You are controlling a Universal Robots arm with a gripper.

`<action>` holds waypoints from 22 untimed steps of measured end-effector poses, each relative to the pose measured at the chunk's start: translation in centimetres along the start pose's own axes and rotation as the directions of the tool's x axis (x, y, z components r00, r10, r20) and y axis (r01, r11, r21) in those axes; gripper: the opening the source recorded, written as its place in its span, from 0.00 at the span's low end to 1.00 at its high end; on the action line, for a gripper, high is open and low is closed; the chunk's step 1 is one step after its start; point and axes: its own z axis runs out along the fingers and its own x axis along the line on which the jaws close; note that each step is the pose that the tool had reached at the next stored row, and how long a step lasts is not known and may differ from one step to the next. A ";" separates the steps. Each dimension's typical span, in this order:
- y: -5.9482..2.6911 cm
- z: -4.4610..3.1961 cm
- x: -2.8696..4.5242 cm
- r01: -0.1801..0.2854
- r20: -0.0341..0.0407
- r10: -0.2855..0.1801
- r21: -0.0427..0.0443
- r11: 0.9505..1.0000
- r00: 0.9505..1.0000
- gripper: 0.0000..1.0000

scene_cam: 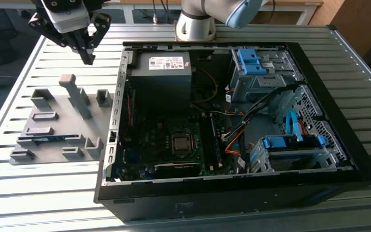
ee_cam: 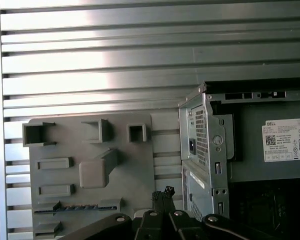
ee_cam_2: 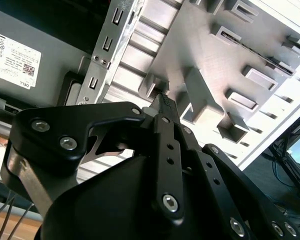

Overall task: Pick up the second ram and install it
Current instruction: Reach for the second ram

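So the gripper (scene_cam: 89, 59) hangs over the far end of the grey fixture (scene_cam: 63, 126), which lies on the table (scene_cam: 44, 193) on the exterior view's left of the open computer case (scene_cam: 237, 205). It's carrying nothing: the pincer is pressed together down to a single point, and both wrist views back that up. The second ram (scene_cam: 44, 139) sits in a long slot at the near end of that fixture, well apart from the gripper, with the tall post (scene_cam: 77, 96) roughly between them. In the first wrist view the second ram (ee_cam: 75, 207) is just a thin dark strip seen edge-on in its slot. My read on handling: it's a light, stiff, thin board, so weight is a non-issue, but it's fragile. The chips and the contact edge won't like being squeezed hard or scraped, and a board this thin could twist or slip if it's pinched off-centre. I'd say the place to take it is across the two flat faces, around the middle of its length, on the upper edge, keeping clear of the contact edge down in the fixture. Inside the case the motherboard (scene_cam: 147, 140) lies open, but I can't tell whether any memory slot is already filled.
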 end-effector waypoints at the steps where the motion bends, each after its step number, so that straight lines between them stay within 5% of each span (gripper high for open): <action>1: -0.01 0.01 0.08 0.000 0.000 0.000 0.000 1.000 1.000 0.11; 11: -0.02 0.01 0.18 0.003 0.000 -0.003 0.000 1.000 1.000 0.11; 16: -0.05 0.03 0.23 0.058 -0.002 -0.058 -0.001 0.998 0.998 0.11; 22: -0.08 0.02 0.41 0.062 -0.003 -0.062 -0.001 0.998 0.998 0.11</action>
